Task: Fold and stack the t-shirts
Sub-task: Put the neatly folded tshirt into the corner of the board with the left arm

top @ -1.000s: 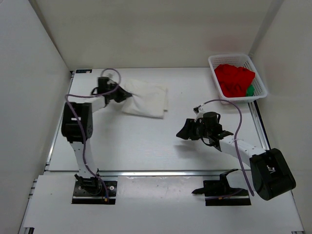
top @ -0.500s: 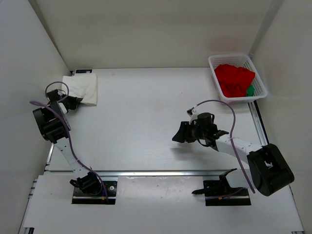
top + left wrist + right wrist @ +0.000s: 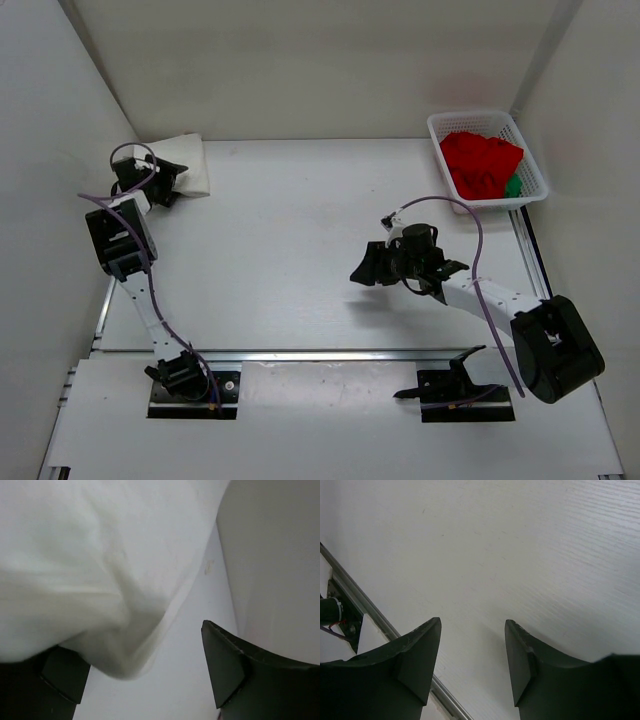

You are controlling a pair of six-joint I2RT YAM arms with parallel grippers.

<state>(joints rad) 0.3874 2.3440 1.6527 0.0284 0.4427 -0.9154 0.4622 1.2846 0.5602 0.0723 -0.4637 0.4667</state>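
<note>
cream-white shirt (image 3: 187, 163) folded at table (image 3: 300, 250) far-left corner, we count one done; left end effector (image 3: 168, 179) released at its edge, right end effector (image 3: 367, 270) released, empty; red shirt (image 3: 480, 160), green shirt (image 3: 513, 186) unfolded in basket (image 3: 487, 117).

Plain cream-white t-shirt (image 3: 190, 165), no print, beside the black left claw (image 3: 171, 179). Well off from the black right claw (image 3: 366, 272), a white mesh basket (image 3: 437, 128) shows a bright red t-shirt (image 3: 480, 162) and a sliver of green t-shirt (image 3: 513, 187) — purple cables (image 3: 481, 255), matte white table (image 3: 300, 220).
</note>
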